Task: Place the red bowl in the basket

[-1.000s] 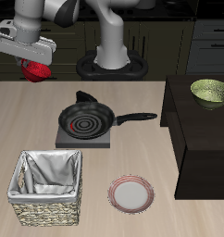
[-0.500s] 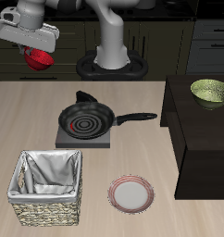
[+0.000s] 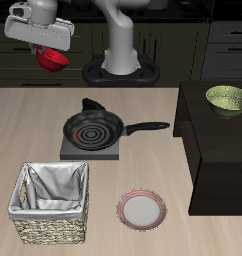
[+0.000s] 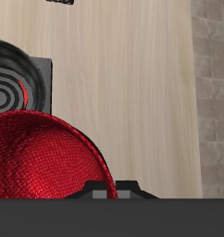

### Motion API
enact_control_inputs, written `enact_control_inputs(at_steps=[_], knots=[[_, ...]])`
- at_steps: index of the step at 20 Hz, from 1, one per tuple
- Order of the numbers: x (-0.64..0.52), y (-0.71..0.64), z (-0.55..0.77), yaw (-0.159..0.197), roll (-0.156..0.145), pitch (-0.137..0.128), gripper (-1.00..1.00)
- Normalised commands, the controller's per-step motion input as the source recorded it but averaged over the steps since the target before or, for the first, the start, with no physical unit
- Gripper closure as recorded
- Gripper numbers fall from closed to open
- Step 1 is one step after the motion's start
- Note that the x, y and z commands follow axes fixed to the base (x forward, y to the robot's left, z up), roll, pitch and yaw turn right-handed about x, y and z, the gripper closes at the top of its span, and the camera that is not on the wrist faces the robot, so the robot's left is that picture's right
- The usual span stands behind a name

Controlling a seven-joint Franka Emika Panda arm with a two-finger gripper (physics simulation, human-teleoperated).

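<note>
Pincer point(image 3: 50, 52) closed on the red bowl point(image 3: 54, 60), apparently at its rim, high above the table point(image 3: 33, 130) and well back from the basket point(image 3: 51, 204). Best carry it level over the basket's lining, then lower before releasing.

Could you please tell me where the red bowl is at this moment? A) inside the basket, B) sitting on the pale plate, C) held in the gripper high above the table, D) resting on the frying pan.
C: the red bowl hangs in the gripper well above the table, while the basket near the front edge holds nothing.
</note>
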Motion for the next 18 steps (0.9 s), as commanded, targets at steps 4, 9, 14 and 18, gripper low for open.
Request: enact_control_inputs(at_steps=[4, 9, 14, 18], knots=[[0.21, 0.46, 0.32, 0.002, 0.132, -0.026, 1.0], [0.34, 0.54, 0.3, -0.034, 0.141, 0.013, 1.0], [0.28, 0.52, 0.35, -0.036, 0.102, -0.008, 1.0], [0.38, 0.46, 0.38, -0.011, 0.021, -0.029, 1.0]])
